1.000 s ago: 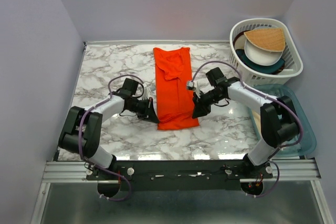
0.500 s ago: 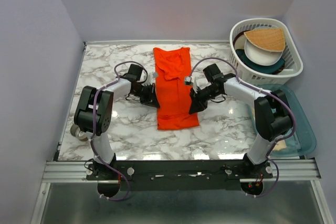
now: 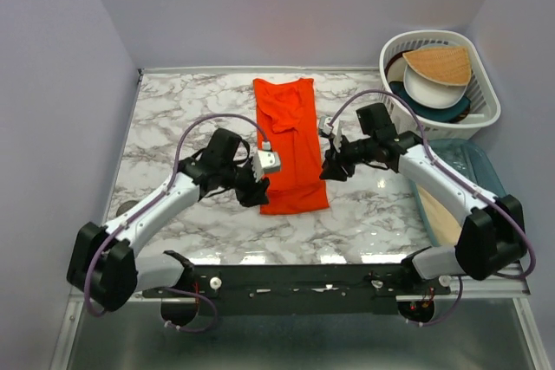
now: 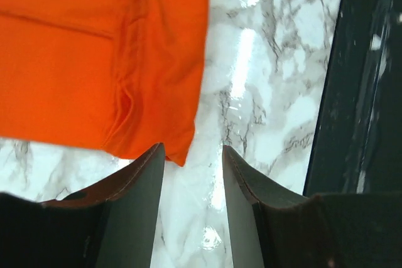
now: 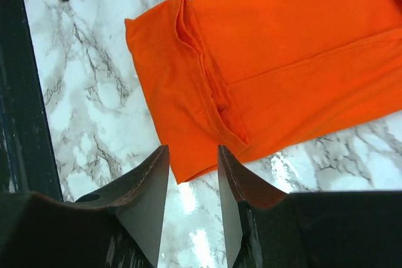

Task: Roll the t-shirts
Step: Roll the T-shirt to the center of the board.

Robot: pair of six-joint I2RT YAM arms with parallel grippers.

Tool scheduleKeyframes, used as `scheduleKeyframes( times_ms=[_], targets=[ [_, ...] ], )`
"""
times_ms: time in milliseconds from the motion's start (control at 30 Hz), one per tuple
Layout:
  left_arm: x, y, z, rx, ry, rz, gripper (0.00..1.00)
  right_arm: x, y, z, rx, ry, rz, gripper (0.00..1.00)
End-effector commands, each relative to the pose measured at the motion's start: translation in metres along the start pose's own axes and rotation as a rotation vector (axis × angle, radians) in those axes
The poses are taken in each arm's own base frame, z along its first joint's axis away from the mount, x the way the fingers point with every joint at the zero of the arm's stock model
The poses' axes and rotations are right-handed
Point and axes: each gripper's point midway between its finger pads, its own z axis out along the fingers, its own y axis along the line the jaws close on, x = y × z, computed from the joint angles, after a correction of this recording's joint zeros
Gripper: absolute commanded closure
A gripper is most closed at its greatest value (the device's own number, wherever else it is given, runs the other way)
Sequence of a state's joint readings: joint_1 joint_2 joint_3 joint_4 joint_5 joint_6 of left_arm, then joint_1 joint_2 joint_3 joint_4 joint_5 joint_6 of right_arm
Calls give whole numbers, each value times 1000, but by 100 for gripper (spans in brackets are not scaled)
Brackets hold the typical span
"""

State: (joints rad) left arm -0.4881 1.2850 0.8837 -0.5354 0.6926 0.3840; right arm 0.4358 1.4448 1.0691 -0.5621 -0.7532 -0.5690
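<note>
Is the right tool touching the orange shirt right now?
Cannot tell. The right wrist view shows the right tool open over a corner of the t-shirt, but not whether its fingertips reach the fabric.

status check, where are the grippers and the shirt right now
Left gripper open, right gripper open, both empty, either side of the shirt's near end. T-shirt folded into a long strip, flat, not rolled. Basket far right, apart from it.

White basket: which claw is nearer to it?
Right. The right claw is at the t-shirt's right edge, on the basket's side; the left claw is across the shirt, by its near-left corner.
</note>
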Motion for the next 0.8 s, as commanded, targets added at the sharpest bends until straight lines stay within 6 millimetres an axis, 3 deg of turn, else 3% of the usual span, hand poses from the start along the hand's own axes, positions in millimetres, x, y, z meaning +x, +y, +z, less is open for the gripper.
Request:
scheduleKeyframes(
  times_ms=[0,67,167,300,500,767],
  targets=[
    [25,-20,16,56,16,344,48,3,-12,-14,132,18,-40,55],
    [38,-30,27,99,63,388,48,6,-10,-15,140,26,-15,55],
    [44,-31,39,81,81,435,43,11,-4,-17,149,18,-4,55],
    [43,-23,49,24,71,519,42,17,4,-22,157,9,-19,55],
    [58,-10,61,-5,146,583,42,25,18,-32,162,11,-49,55],
    [95,1,71,5,301,611,44,42,30,-32,147,21,-53,55]
  ],
)
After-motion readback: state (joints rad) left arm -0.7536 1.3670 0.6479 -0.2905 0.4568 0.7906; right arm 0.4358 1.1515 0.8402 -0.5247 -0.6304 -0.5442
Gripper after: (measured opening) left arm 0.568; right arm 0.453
